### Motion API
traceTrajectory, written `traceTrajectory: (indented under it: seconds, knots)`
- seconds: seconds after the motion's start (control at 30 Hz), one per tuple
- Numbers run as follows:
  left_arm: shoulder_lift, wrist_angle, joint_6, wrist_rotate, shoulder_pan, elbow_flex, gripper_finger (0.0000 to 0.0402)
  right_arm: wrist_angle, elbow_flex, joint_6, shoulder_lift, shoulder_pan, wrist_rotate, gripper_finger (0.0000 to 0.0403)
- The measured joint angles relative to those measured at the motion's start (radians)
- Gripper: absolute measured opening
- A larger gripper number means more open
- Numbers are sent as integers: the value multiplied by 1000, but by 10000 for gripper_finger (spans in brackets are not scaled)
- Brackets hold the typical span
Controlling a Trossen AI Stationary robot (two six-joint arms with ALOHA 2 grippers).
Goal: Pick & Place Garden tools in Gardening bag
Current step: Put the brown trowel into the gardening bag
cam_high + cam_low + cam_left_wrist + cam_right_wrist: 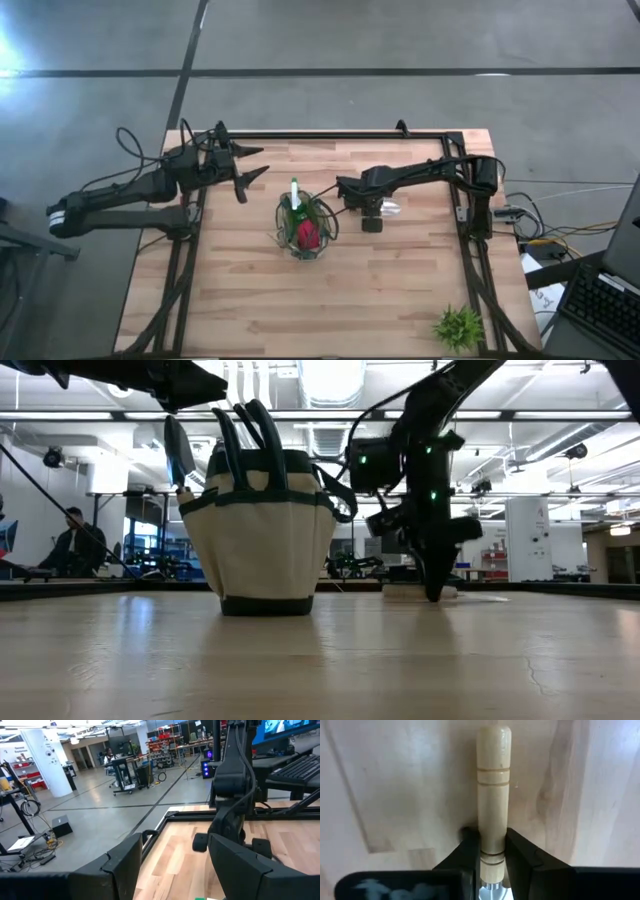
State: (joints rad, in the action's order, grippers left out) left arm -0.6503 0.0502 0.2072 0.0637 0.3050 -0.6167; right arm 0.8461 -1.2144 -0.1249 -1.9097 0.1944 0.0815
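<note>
Two arms work: the right gripper [492, 857], jaws clenched on the wooden-handled pale trowel [493, 795], sits at three o'clock from the round olive-tan fabric gardening bag [303, 228]; the left gripper [252, 164], jaws released, hovers at ten o'clock.

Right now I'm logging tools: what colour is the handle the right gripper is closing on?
Pale natural wood handle, seen best in the right wrist view, between the right gripper.

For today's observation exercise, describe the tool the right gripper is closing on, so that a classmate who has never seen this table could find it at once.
Start at the gardening bag standing mid-table, then look to the right arm's side of it, where the right gripper reaches down to the wooden table. Lying flat there, between its fingers, is the wooden-handled trowel. Its pale, round handle with grooved rings sets it apart from the green-and-white trowel standing in the bag.
</note>
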Motion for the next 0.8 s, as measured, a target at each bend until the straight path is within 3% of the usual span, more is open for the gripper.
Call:
traceTrajectory:
  seconds: [0.33,0.5,0.63,0.8]
  knots:
    - [0,0,-30,-1,0,0,232,14,1,146,232,-14,34,50]
    - [-5,3,-109,-45,1,0,231,-31,1,245,409,-62,184,50]
    - [-38,75,-182,-125,1,13,232,-237,11,261,560,-146,356,50]
    - [-124,383,-297,-208,0,92,232,-715,95,47,674,-276,529,50]
